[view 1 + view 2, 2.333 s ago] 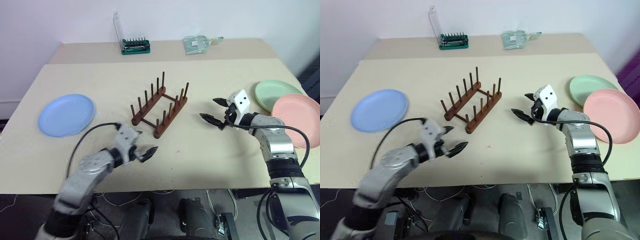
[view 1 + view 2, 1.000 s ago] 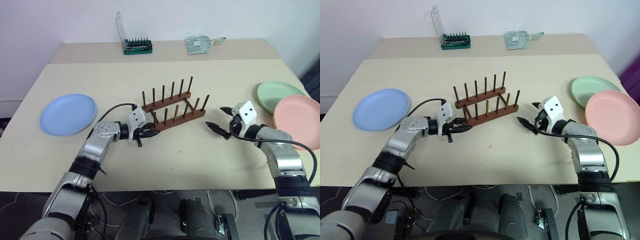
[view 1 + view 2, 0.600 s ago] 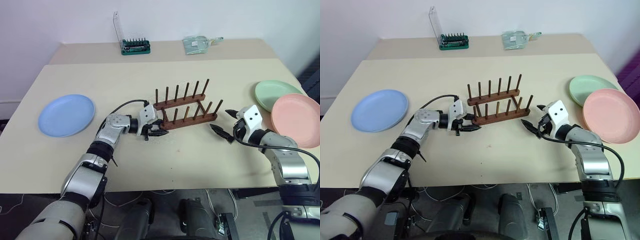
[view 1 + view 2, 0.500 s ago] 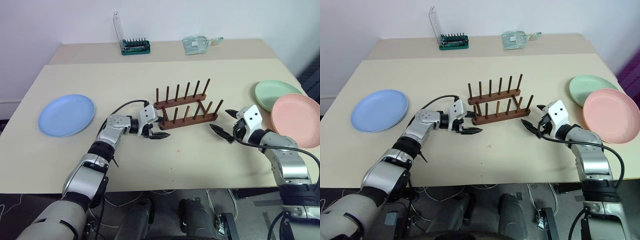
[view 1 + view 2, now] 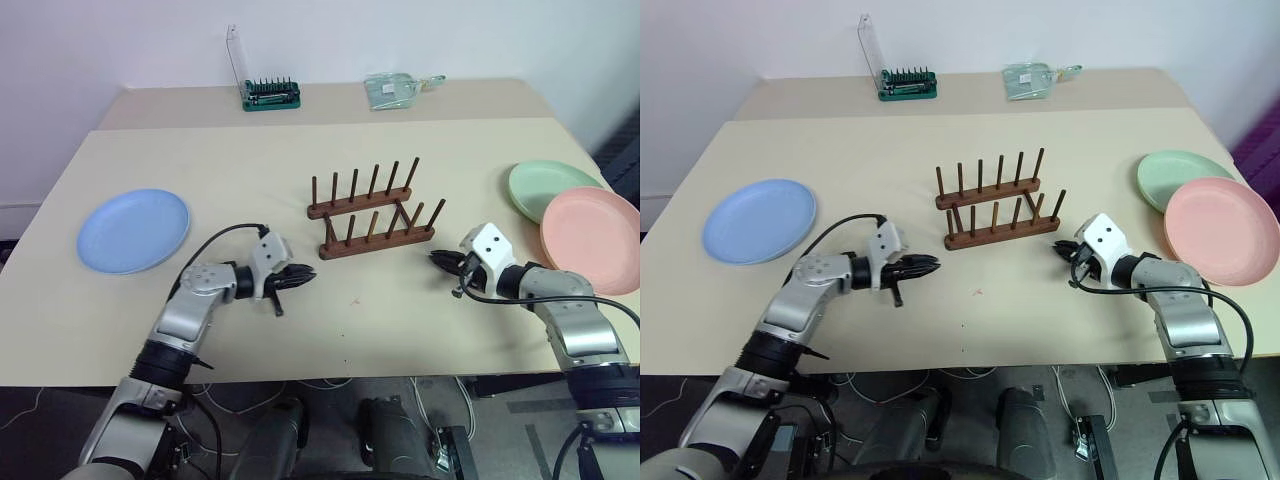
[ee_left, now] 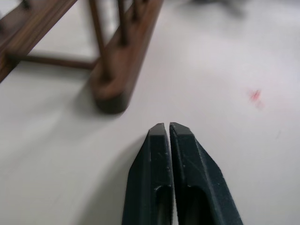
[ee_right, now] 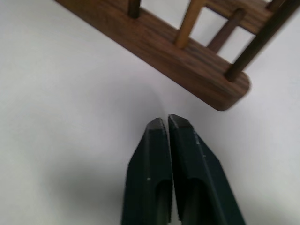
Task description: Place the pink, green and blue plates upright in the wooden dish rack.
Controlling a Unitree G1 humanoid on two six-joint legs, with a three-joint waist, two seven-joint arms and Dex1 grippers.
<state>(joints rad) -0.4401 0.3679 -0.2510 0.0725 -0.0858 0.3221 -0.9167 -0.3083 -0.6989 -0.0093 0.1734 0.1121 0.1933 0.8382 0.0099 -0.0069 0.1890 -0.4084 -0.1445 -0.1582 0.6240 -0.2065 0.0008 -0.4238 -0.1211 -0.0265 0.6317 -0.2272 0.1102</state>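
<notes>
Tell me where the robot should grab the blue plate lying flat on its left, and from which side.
Grip the blue plate by its raised rim on the edge nearest the left gripper, coming in low from that side. It lies flat on the table, so only the rim offers a pinch. The fingers, now shut, would probably need to open first.

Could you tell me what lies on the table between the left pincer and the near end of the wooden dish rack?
Nothing: the left wrist view shows bare tabletop between the shut left pincer and the wooden dish rack.
</notes>
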